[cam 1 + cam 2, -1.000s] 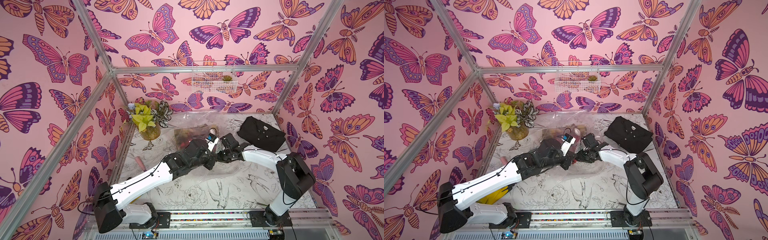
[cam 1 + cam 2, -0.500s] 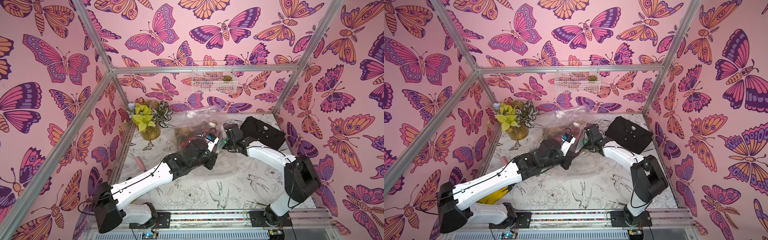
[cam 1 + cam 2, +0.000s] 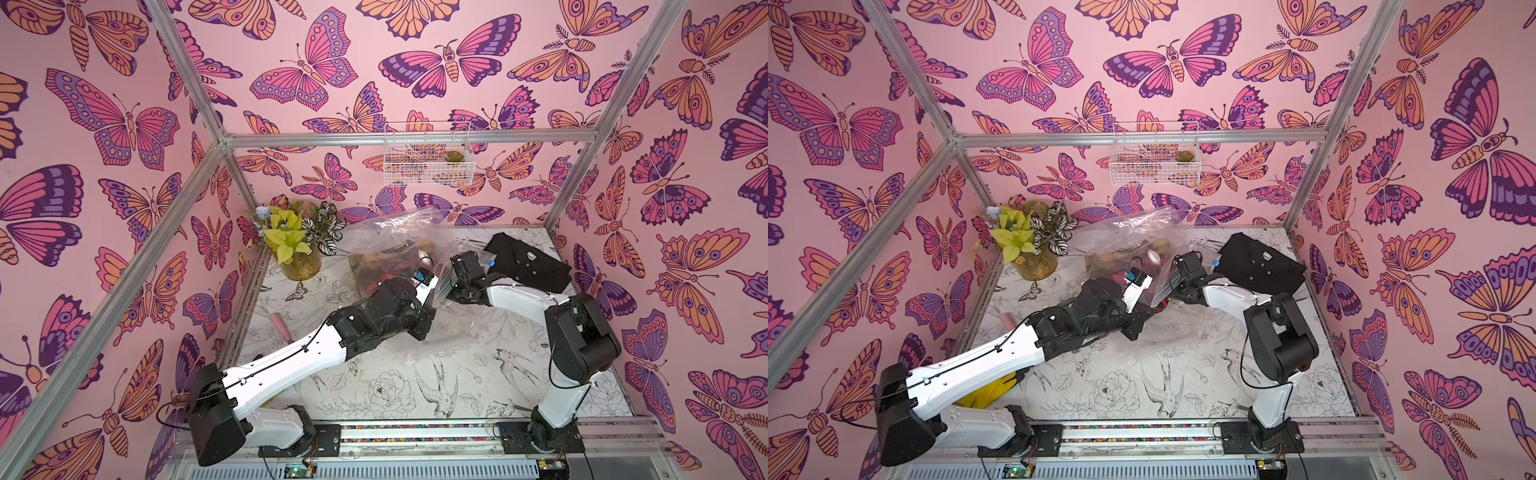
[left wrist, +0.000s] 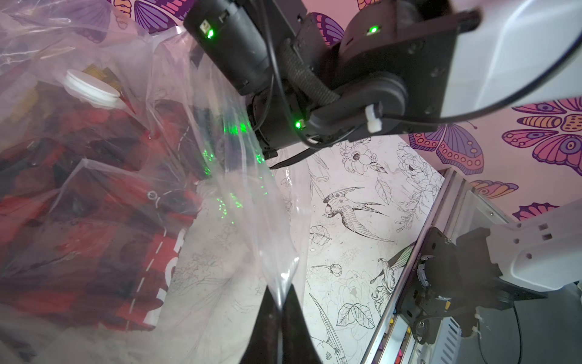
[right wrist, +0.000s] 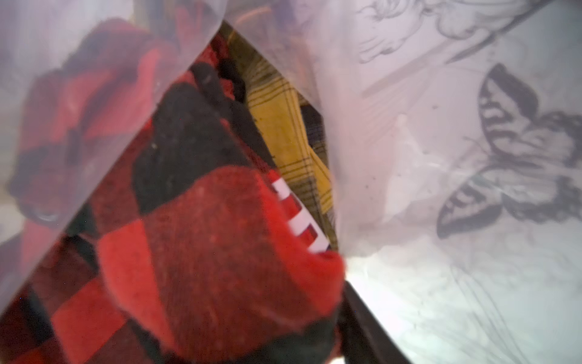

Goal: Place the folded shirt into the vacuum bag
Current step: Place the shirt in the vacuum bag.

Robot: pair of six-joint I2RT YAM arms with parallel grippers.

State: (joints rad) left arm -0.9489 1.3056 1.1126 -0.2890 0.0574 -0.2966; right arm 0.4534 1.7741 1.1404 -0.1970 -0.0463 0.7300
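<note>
Finding 1. Your right gripper [image 4: 265, 140] is past the mouth of the vacuum bag [image 3: 390, 226], with its fingers behind plastic. They are parted, but whether they have hold of cloth cannot be told. Only one dark finger [image 5: 362, 318] shows in the right wrist view.

Finding 2. The folded shirt [image 5: 220, 236], which I judge to be the red-and-black check, lies directly ahead of that gripper and touches or nearly touches it. It is inside the bag. A yellow checked cloth [image 5: 283, 132] lies just beyond it, deeper in.

Finding 3. Your left gripper [image 4: 277, 310] is clamped on a lip of the bag, on the near side of the shirt, and holds the film up off the table [image 4: 346, 245]. The white valve disc [image 4: 89, 88] sits on the bag above the shirt, farther from this gripper.

Finding 4. The bag's long axis appears to run from its mouth on the right, past the right gripper, to the shirt. The right arm is therefore the nearer one, and its only way out is backward along that line.

Finding 5. A black garment [image 3: 528, 266] lies folded behind the right wrist, outside the bag.
</note>
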